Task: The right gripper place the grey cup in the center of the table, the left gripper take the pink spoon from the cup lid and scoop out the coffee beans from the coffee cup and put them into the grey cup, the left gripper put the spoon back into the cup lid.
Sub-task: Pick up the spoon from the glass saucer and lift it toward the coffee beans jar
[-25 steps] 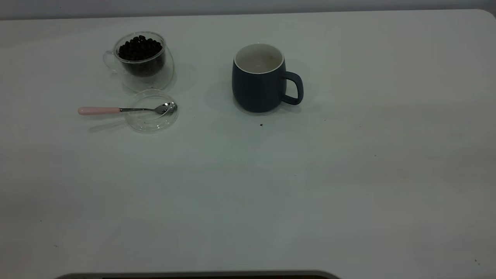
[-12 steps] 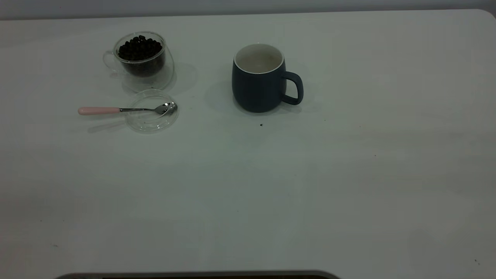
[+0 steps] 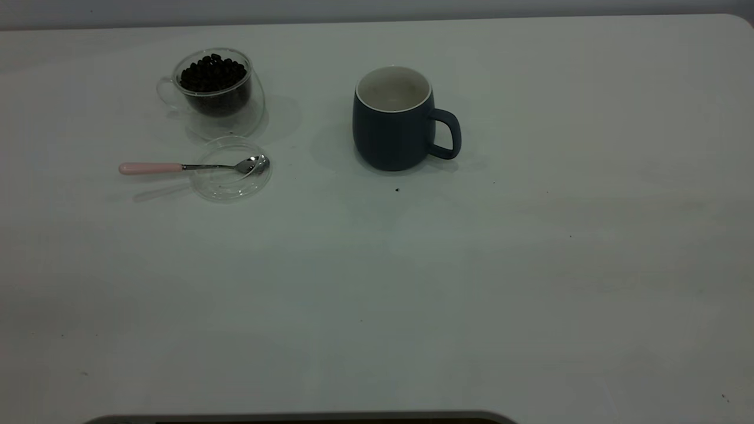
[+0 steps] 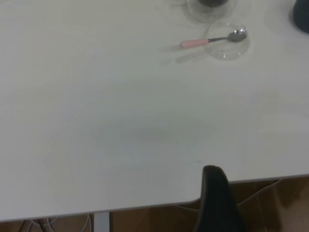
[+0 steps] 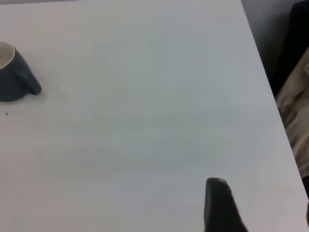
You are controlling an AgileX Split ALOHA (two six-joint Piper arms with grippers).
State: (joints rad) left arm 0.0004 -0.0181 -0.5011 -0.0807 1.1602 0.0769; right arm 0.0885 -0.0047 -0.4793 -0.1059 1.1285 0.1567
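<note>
Nothing on the table (image 3: 530, 294) has moved: my spoon (image 3: 177, 168) rests bowl-in-lid (image 3: 227, 188) with its handle free for grabbing, and I cannot tell my claws' state.

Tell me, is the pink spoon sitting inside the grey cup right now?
No, the pink spoon lies with its bowl in the cup lid, well apart from the grey cup, which shows only its white inside.
</note>
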